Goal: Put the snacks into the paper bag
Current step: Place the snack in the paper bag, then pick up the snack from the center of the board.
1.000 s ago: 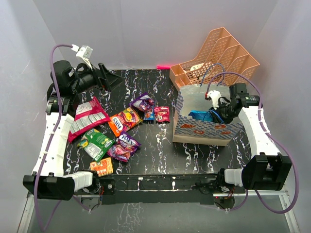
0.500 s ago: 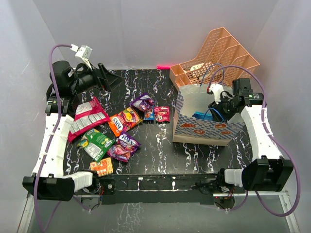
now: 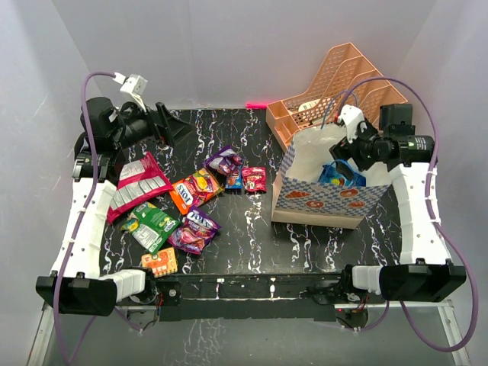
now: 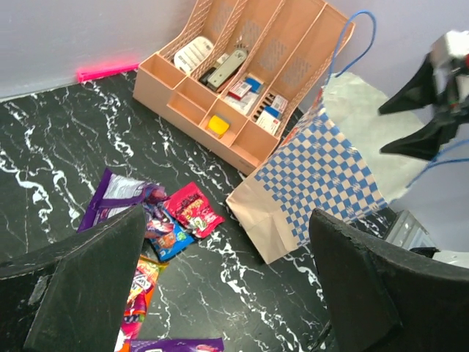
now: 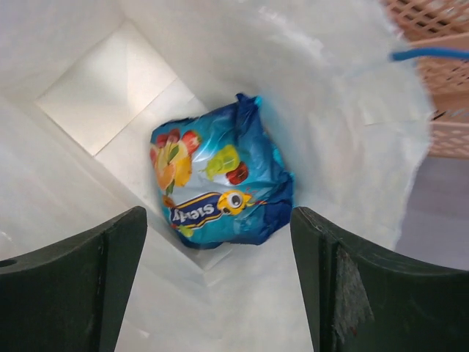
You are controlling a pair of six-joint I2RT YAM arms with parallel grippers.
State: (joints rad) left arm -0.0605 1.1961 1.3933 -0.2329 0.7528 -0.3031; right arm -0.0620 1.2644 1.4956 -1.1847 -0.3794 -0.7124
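Snacks [image 3: 194,189] lay loose on counter [image 3: 252,229] | blue packet [image 5: 220,183] lay in bag [image 3: 305,200] | right hand [image 5: 220,282] wide open above it, empty | left hand [image 4: 227,286] wide open, empty

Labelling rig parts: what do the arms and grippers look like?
The left arm and right arm have white shells with black joints and bases. A purple cable loops along each. The left gripper and right gripper have black, wedge-shaped fingers.
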